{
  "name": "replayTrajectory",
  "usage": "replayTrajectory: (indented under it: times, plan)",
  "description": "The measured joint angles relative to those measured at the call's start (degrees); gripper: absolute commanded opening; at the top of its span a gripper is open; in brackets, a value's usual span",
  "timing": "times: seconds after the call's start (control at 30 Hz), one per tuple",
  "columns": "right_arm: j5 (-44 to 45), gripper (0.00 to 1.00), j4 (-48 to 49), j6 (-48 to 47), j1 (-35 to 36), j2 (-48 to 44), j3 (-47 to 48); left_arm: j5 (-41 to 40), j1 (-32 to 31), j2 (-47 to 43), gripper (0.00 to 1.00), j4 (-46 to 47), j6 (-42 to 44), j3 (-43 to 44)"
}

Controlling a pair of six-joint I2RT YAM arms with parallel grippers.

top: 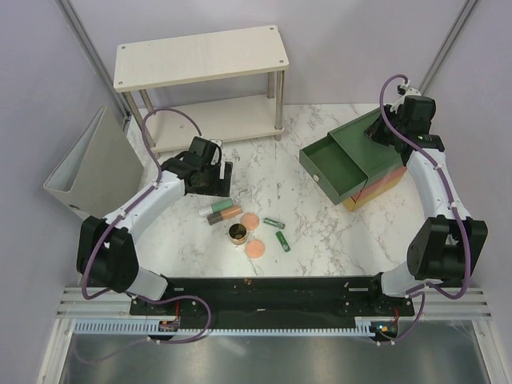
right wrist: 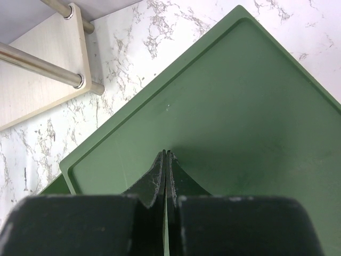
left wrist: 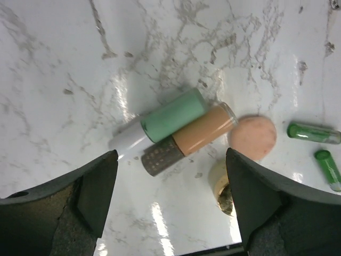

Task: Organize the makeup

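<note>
The makeup lies in a loose group on the marble table. A mint-green tube (left wrist: 171,116) and a grey-orange tube (left wrist: 198,133) lie side by side and touching. Beside them are a peach-pink disc (left wrist: 253,137), two dark green tubes (left wrist: 313,133) (left wrist: 329,169) and the gold-rimmed jar (left wrist: 224,188), partly hidden by a finger. A second disc (top: 256,249) lies nearer the front. My left gripper (left wrist: 171,160) is open and empty, just above the two long tubes (top: 222,212). My right gripper (right wrist: 165,153) is shut and empty over the green top of the drawer box (right wrist: 256,106).
The drawer box (top: 376,152) stands at the right with its green top drawer (top: 334,166) pulled out and empty. A pale two-level shelf (top: 200,54) stands at the back. A grey binder (top: 88,172) leans at the left.
</note>
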Motion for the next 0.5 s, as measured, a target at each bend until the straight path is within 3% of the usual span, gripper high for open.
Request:
replayTrajectory:
  times: [0.17,0.5]
  plan:
    - [-0.22,0.0,0.17,0.0,-0.04,0.02,-0.09,-5.16,-0.33,0.92,0.88,-1.16,10.51,3.82]
    - [-1.09,0.0,1.25,0.0,-0.15,0.0,-0.7,-1.62,-0.33,5.03,0.86,-2.51,24.83,2.51]
